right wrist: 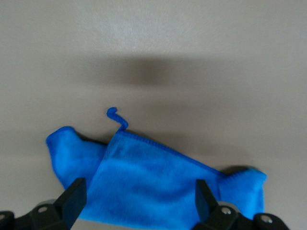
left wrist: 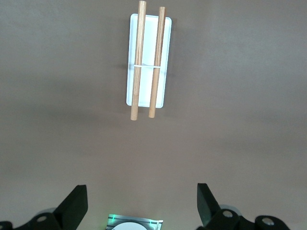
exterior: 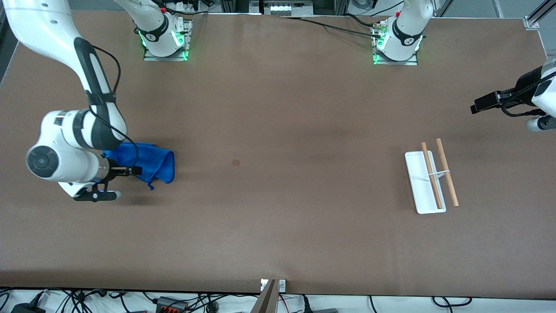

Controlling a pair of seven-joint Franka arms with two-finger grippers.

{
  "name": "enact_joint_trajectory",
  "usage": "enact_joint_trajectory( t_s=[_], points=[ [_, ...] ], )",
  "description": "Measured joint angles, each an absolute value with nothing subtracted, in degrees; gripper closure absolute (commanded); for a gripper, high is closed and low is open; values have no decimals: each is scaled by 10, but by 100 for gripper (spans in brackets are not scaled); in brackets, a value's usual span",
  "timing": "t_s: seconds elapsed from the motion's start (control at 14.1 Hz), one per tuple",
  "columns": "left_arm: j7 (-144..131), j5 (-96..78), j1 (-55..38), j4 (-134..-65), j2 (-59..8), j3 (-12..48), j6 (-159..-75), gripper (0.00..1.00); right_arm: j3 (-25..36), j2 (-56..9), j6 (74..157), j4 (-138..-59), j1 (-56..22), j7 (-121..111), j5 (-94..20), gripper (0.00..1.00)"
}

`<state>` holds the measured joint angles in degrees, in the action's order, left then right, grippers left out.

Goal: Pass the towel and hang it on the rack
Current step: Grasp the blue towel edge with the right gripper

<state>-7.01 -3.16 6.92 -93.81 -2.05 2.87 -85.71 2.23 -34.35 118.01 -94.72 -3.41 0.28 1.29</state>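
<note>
A crumpled blue towel (exterior: 153, 159) lies on the brown table toward the right arm's end. My right gripper (exterior: 130, 170) is still above it, open, with the towel (right wrist: 158, 187) not yet between its spread fingers (right wrist: 72, 196) and nothing gripped. The rack (exterior: 428, 182) stands toward the left arm's end: a flat white base with two parallel light-brown wooden rods (exterior: 447, 171) on a thin white support. My left gripper (exterior: 480, 105) waits up in the air near the table's end past the rack, open and empty. The left wrist view shows the rack (left wrist: 148, 62) well ahead of that gripper (left wrist: 139, 201).
The brown table (exterior: 278, 130) has a small dark mark (exterior: 236, 162) near its middle. The two arm bases (exterior: 165, 39) stand along the edge farthest from the front camera. Cables and a clamp (exterior: 273, 287) sit at the nearest edge.
</note>
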Motion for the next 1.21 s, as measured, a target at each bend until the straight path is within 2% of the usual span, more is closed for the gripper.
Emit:
enact_joint_trajectory(
  t_s=[0.14, 0.36, 0.93, 1.21],
  points=[
    [-72, -33, 70, -937, -26, 29, -857, 0, 22, -372, 1194, -945, -38, 2, 13, 0],
    [-74, -39, 70, -932, -32, 29, -857, 0, 22, -386, 1196, -943, -46, 3, 13, 15],
    [-74, -41, 74, -927, -32, 28, -857, 0, 22, -408, 1209, -941, -49, 4, -22, 22],
    [-74, -41, 76, -927, -33, 26, -857, 0, 22, -410, 1209, -941, -49, 4, -23, 39]
  ],
)
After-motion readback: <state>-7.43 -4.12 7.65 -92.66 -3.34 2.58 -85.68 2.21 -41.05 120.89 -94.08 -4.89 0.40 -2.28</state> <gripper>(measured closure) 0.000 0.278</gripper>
